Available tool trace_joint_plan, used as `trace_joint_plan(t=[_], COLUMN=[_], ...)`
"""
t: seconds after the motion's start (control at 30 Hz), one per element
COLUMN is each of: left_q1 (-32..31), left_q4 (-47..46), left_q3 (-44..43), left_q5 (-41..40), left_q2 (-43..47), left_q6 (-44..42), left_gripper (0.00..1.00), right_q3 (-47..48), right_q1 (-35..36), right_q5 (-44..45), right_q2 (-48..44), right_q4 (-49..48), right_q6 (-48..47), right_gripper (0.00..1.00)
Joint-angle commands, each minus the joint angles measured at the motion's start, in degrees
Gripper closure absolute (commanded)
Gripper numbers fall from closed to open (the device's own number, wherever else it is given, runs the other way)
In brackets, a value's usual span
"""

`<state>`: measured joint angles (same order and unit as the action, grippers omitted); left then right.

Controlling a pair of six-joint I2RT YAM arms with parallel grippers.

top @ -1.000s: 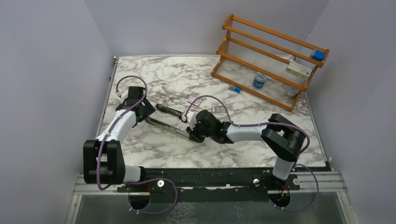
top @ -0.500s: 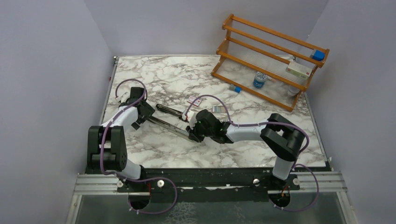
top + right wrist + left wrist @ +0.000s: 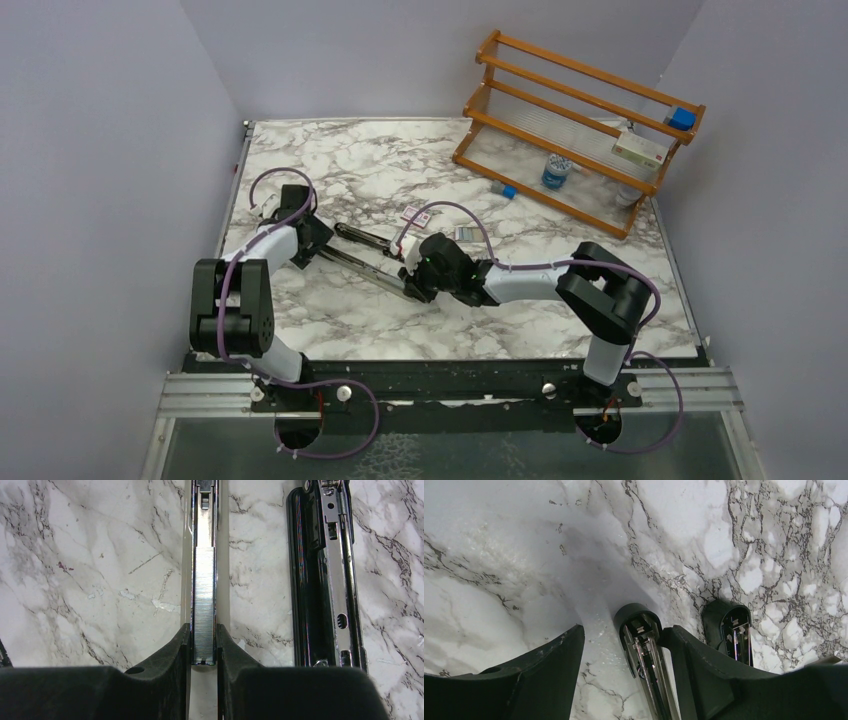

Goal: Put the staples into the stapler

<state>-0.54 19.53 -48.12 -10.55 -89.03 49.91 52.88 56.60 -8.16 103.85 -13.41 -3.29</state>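
Note:
The black stapler [image 3: 362, 256] lies opened flat on the marble, its two long halves side by side. In the right wrist view a grey strip of staples [image 3: 204, 605] sits in the silver channel, and my right gripper [image 3: 204, 647] is shut on that channel's sides. The black other half [image 3: 325, 575] lies to the right of it. My left gripper [image 3: 625, 628] stands open around the rounded end of one stapler half [image 3: 638, 622], whose side touches the right finger [image 3: 694, 670]. A small pink-red staples box [image 3: 417, 215] lies beyond the stapler.
A wooden rack [image 3: 580, 120] stands at the back right with a blue-capped bottle [image 3: 555, 172], a flat box and small blue items on it. A small pale box [image 3: 466, 234] lies near the right arm's cable. Grey walls close in on three sides.
The left arm's elbow has moved towards the back and slightly right while its gripper stays at the stapler's left end. The right arm and stapler have not moved.

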Motion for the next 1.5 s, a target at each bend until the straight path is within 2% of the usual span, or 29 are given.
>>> trace_joint_plan(t=[0.0, 0.27, 0.47, 0.7, 1.0, 1.2, 1.47], left_q1=[0.83, 1.15, 1.17, 1.15, 1.11, 1.14, 1.06], left_q4=[1.28, 2.50, 2.17, -0.04, -0.42, -0.15, 1.28], left_q3=[0.05, -0.31, -1.02, -1.76, -1.23, -2.55, -3.01], left_q5=[0.40, 0.29, 0.84, 2.54, 1.92, 3.41, 4.02], left_q2=[1.97, 6.81, 1.91, -4.11, -5.04, -3.07, 9.84], left_q6=[0.08, 0.96, 1.20, 1.29, 0.43, -2.36, -3.81], left_gripper=[0.34, 0.32, 0.32, 0.37, 0.66, 1.00, 1.00], right_q3=[-0.24, -0.73, -0.08, -0.01, 0.31, 1.88, 10.18], right_q1=[0.07, 0.06, 0.06, 0.06, 0.08, 0.00, 0.08], right_q5=[0.77, 0.64, 0.60, 0.31, 0.94, 1.87, 2.18], right_q2=[0.83, 1.18, 1.29, 1.22, 1.24, 2.02, 6.68], right_q4=[0.74, 0.62, 0.74, 0.72, 0.49, 1.06, 4.56], right_q6=[-1.00, -0.63, -0.98, -0.64, -0.40, 0.07, 0.31], right_gripper=[0.99, 0.99, 0.99, 0.99, 0.99, 0.99, 0.99])
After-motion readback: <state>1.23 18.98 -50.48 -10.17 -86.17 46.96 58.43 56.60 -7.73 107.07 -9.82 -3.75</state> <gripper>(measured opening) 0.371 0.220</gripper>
